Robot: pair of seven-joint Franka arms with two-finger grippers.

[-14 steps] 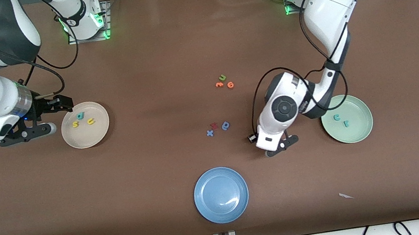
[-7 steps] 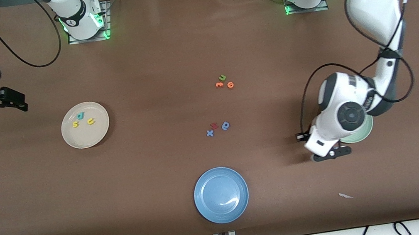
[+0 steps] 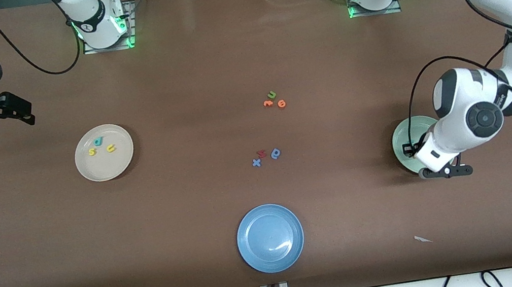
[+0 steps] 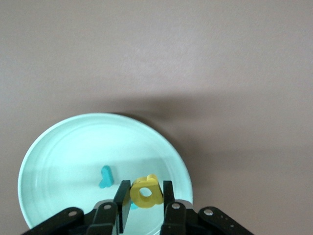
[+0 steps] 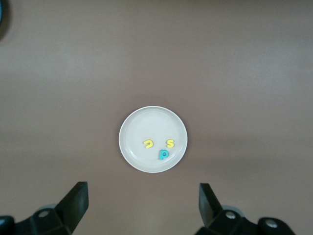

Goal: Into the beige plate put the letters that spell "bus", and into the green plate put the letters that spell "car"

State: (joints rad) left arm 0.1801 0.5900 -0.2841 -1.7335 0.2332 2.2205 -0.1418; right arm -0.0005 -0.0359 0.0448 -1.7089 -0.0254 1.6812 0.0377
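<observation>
My left gripper (image 4: 145,197) is shut on the yellow "a" (image 4: 145,191) and hangs over the green plate (image 4: 63,156), near its rim. One teal letter (image 4: 105,176) lies in that plate, and another peeks out by a finger. In the front view the left arm's hand (image 3: 459,132) covers most of the green plate (image 3: 401,138). The beige plate (image 3: 106,168) holds the teal "d" (image 3: 98,141), yellow "s" (image 3: 92,152) and yellow "u" (image 3: 110,148). My right gripper (image 3: 22,112) waits open, up in the air over the right arm's end of the table, with the beige plate (image 5: 132,132) below it.
A blue plate (image 3: 272,251) sits near the front edge, mid-table. Two orange letters with a green "u" (image 3: 272,94) lie mid-table; nearer the camera are a blue "x" (image 3: 256,163), a red letter and a blue rounded letter. A white scrap (image 3: 423,239) lies nearer the camera than the green plate.
The left arm carried the yellow "a" from mid-table to over the green plate. The right arm drew back from the beige plate toward its end of the table.
</observation>
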